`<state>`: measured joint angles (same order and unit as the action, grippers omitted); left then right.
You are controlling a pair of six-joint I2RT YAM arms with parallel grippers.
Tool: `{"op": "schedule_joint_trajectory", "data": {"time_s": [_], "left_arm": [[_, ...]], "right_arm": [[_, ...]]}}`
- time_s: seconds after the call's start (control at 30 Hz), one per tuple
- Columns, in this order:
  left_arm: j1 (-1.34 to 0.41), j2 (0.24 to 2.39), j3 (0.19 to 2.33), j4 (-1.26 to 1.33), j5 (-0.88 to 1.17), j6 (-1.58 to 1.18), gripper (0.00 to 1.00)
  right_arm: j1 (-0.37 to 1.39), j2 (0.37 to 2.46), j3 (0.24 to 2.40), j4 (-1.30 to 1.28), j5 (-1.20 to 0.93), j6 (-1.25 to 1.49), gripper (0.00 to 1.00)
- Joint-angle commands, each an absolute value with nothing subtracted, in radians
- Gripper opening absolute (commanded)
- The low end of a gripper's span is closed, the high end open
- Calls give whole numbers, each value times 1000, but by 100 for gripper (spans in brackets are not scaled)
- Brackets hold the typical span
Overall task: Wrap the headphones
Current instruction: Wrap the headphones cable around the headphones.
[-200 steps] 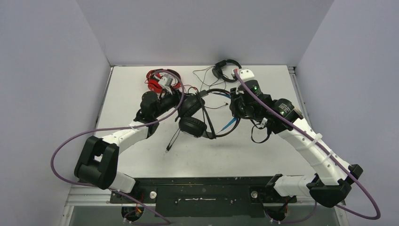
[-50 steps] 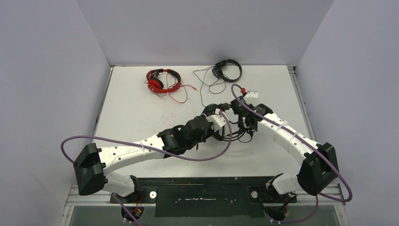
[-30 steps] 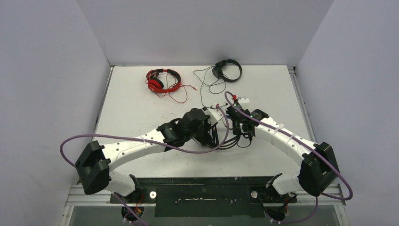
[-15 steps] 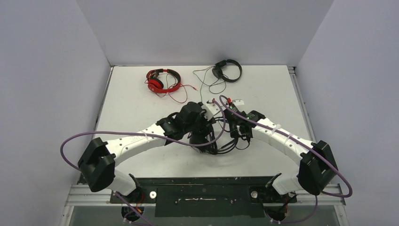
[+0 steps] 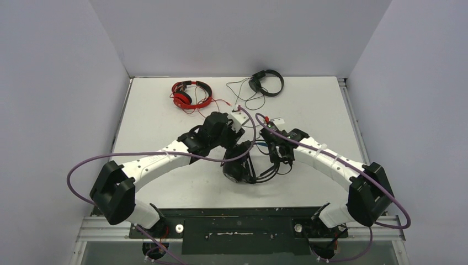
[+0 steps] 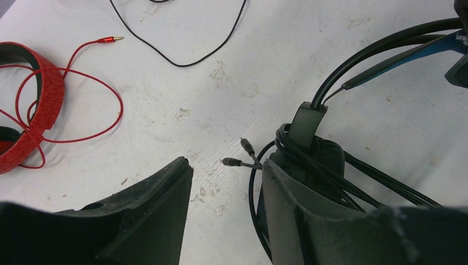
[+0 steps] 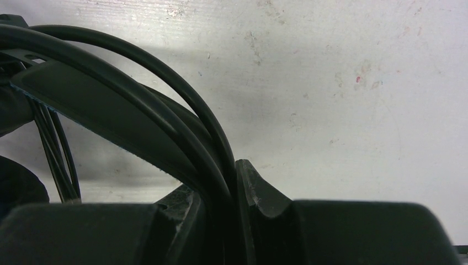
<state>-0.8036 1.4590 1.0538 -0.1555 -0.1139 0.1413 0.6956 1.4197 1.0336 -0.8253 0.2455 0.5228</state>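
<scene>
Blue-banded headphones (image 5: 237, 168) (right end effector (image 7: 216, 181))

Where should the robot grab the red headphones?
Probably the headband of the red headphones, from straight above: they lie flat on the table, and the thin band leaves room either side for a tool's fingers. Mind the red cord beside it.

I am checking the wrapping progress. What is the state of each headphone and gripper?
Red headphones: lying flat, cord loose.
Black headphones: lying flat, cord loose.
Blue-band headphones: cord looped around both ear cups, headband gripped.
Left gripper: open, empty.
Right gripper: shut on the blue-band headphones.
</scene>
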Motion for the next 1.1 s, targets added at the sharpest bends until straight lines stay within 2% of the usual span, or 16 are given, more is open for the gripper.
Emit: {"op": "schedule_joint_trajectory", "data": {"time_s": [0.0,0.17,0.37,0.47,0.6,0.7,0.8,1.07], "left_arm": [[-785,1456,1094,-120,-74,66,47],[-754,1403,1101,-166,-91,-54,47],[-746,1295,1107,-330,-216,-185,57],[-731,1229,1098,-413,-274,-290,65],[-715,1148,1082,-488,-239,-380,72],[-712,1112,1079,-528,-219,-460,85],[-693,1103,1081,-585,-232,-546,94],[-617,1075,1058,-661,-223,-673,97]], "right_arm": [[703,1415,1106,-792,215,534,0],[703,1434,1119,-789,205,537,0],[700,1467,1136,-766,165,535,0],[699,1482,1145,-752,149,539,0],[698,1497,1164,-743,137,553,0],[698,1500,1169,-725,117,566,0],[698,1507,1174,-705,94,578,0],[688,1524,1195,-678,63,602,0]]}}
